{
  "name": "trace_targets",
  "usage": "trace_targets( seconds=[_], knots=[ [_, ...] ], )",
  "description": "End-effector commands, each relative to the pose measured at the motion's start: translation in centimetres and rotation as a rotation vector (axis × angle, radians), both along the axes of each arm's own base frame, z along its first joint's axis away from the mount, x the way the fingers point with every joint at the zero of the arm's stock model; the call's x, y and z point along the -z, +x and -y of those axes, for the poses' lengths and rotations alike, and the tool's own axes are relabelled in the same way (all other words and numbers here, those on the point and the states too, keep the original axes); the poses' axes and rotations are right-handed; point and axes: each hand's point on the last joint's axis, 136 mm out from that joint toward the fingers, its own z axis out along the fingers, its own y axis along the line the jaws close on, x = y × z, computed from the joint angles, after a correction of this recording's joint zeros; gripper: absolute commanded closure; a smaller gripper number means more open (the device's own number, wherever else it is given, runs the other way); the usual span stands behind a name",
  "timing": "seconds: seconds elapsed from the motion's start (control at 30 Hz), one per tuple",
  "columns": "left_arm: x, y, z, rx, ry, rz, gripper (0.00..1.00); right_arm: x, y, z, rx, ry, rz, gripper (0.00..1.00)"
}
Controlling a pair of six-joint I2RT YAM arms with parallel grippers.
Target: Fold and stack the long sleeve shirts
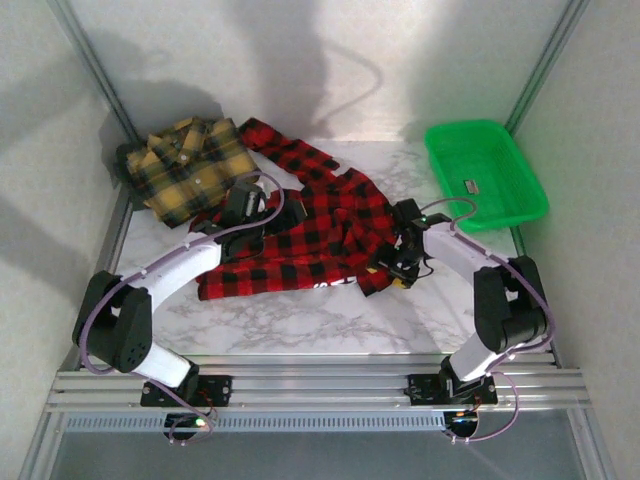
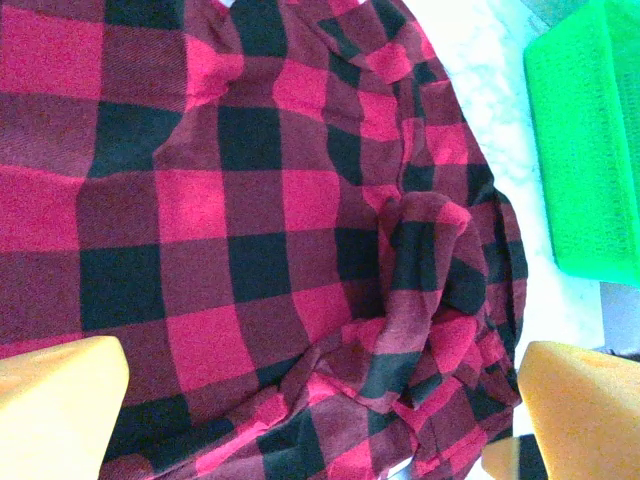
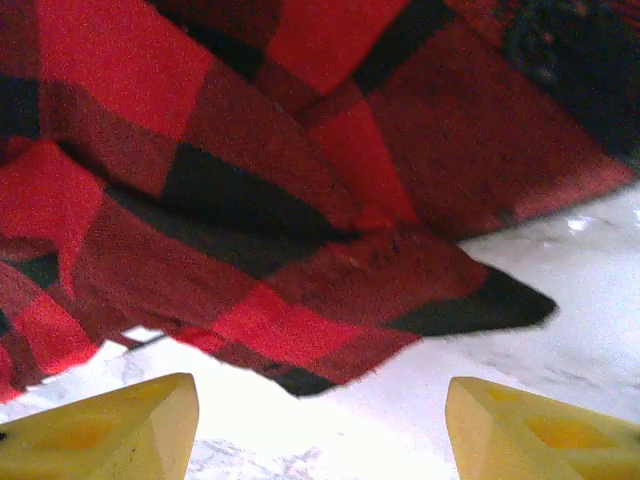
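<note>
- Progress: an early stage is judged. Nothing is stacked, and no finished fold is seen on the red-and-black check shirt (image 1: pixel 300 235).
- Position, first garment: the red-and-black check shirt is spread loosely and rumpled across the middle of the marble table (image 1: pixel 330 320). One sleeve is stretched toward the far left and the right edge is bunched.
- Position, second garment: the yellow-and-black check shirt (image 1: pixel 190 170) is folded into a neat rectangle at the far left, just beside the red sleeve.
- Effector, left: the left gripper (image 1: pixel 243 200) (image 2: pixel 320 350) is held over the red cloth with jaws spread wide, and nothing is grasped.
- Effector, right: the right gripper (image 1: pixel 400 265) (image 3: pixel 320 390) is set low at the red shirt's right hem. Its jaws are parted over bare marble, the hem lies just beyond the fingertips, and nothing is gripped.
- Outstanding, as judged: the red shirt is to be folded and one laid on the other.
- Count: two shirts, two grippers and one green plastic tray (image 1: pixel 490 155), the tray at the far right, apart from both garments.
</note>
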Motion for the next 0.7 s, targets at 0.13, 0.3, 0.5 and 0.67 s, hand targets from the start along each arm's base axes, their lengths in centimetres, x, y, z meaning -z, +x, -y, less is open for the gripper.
trace_targets(
  seconds=[0.13,0.3,0.5,0.67],
  knots=[
    [-2.9,0.4,0.6,0.034,0.006,0.078,0.00,2.4,-0.7,0.1,0.066,0.008,-0.064,0.37],
    [-3.3,0.7,0.4,0.027,0.012,0.090,0.00,3.3,-0.9,0.3,0.065,-0.005,-0.098,0.38],
    [-4.6,1.4,0.2,0.011,0.029,0.119,0.00,3.2,0.9,0.0,0.100,0.003,-0.048,0.74],
    [-5.4,2.0,0.0,0.009,0.054,0.134,0.00,-3.1,3.2,-1.3,0.070,0.073,0.071,0.86]
  ],
)
